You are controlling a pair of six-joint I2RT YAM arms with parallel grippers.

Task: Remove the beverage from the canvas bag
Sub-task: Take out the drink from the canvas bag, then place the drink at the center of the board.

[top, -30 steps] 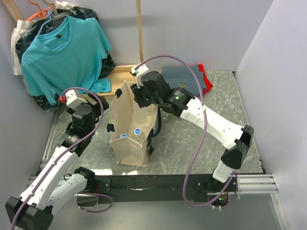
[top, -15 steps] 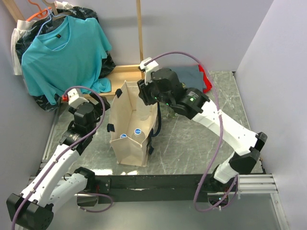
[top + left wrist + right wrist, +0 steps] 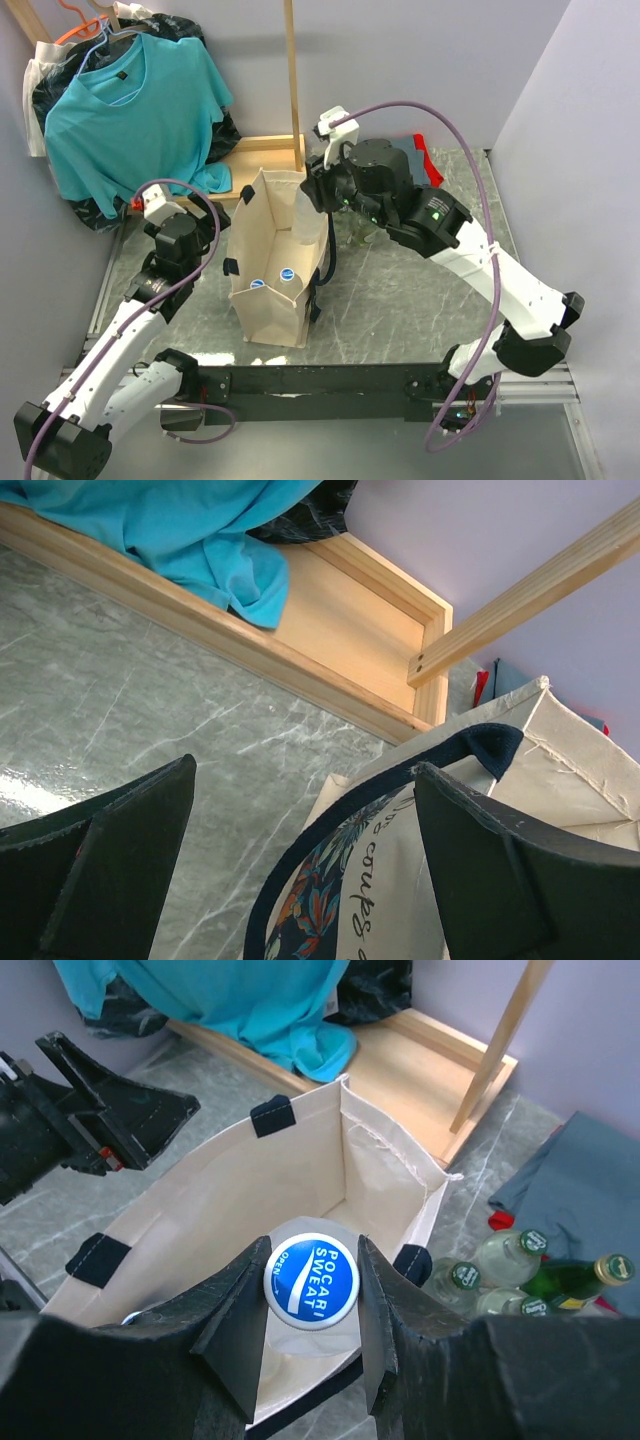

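Over the open mouth of the canvas bag (image 3: 330,1170), the right gripper (image 3: 312,1260) is clamped on the beverage (image 3: 308,1285) just under its cap. The left gripper (image 3: 305,780) hangs beside the bag with its jaws spread wide, holding nothing. With nothing steadying the bag, the bottle's base could snag the rim and tip it over, or the narrow grip could slip. The blue cap reads POCARI SWEAT, and the bag's print shows the word "coups".

"POCARI SWEAT", "OPEN" — blue cap of beverage (image 3: 312,1290), over canvas bag (image 3: 225,1195) | script "coups", remainder unreadable — canvas bag's outer print
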